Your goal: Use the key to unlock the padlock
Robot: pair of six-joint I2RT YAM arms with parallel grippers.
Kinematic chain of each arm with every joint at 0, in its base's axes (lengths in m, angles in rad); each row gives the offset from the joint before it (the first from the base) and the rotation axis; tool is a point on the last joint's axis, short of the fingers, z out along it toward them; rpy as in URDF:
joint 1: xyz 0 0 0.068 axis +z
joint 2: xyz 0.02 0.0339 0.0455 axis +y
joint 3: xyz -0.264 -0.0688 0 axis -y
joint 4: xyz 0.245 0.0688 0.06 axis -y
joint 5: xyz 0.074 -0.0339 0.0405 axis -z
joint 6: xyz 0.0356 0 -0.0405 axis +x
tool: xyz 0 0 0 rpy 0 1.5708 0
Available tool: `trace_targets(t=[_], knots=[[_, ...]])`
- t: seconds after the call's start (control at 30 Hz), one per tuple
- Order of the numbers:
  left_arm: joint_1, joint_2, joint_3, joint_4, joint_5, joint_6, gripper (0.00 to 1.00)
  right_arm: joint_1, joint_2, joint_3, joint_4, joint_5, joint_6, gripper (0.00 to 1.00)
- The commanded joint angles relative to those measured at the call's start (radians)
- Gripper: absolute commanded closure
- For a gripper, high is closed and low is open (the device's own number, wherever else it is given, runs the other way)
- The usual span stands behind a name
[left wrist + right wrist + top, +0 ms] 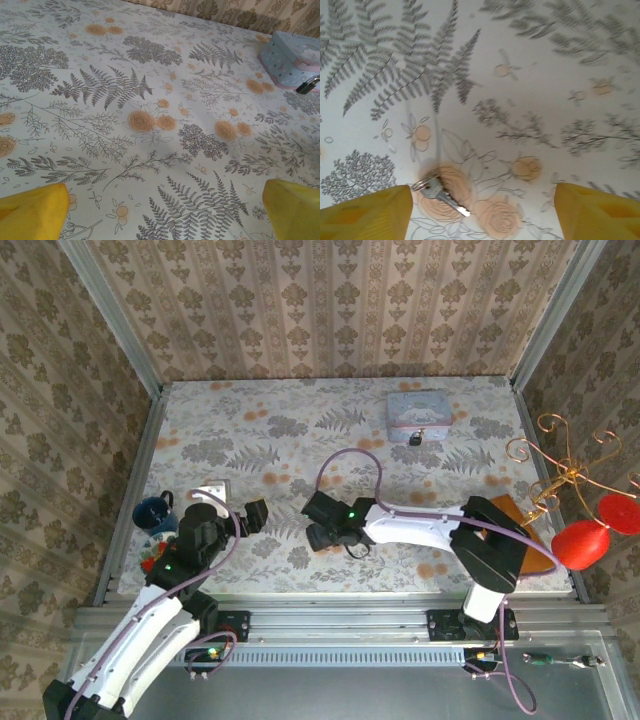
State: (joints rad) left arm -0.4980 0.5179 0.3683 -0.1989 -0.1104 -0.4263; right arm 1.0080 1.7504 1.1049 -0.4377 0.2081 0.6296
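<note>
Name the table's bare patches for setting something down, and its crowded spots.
Bare: far-left, between back wall and mug; centre, between tin and right gripper. Crowded: right edge, with wire stand and board; near-left corner around the mug.

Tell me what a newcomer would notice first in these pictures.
The bright red bulbs and gold wire stand at the table's right edge jump out against the fern-print tablecloth. Next comes the pale blue tin at the far side, with the small black padlock at its front. The right gripper hovers open over the key, which lies on the cloth near one of its yellow fingers.
</note>
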Motion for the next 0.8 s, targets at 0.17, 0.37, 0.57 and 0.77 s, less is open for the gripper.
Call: trace_targets(t=[0.17,0.37,0.57,0.77], knots=[[-0.008,0.022,0.001,-0.025,-0.035,0.026,0.0,0.04,0.098,0.103,-0.051,-0.072,0.054,0.36],[-0.008,0.024,0.002,-0.025,-0.033,0.024,0.0,0.046,0.152,0.153,-0.093,-0.051,0.062,0.47],[-0.008,0.02,0.001,-0.025,-0.03,0.02,0.0,0.065,0.211,0.238,-0.209,-0.009,0.088,0.55],[-0.008,0.022,0.001,-0.027,-0.041,0.023,0.0,0.08,0.237,0.276,-0.242,0.024,0.091,0.56]])
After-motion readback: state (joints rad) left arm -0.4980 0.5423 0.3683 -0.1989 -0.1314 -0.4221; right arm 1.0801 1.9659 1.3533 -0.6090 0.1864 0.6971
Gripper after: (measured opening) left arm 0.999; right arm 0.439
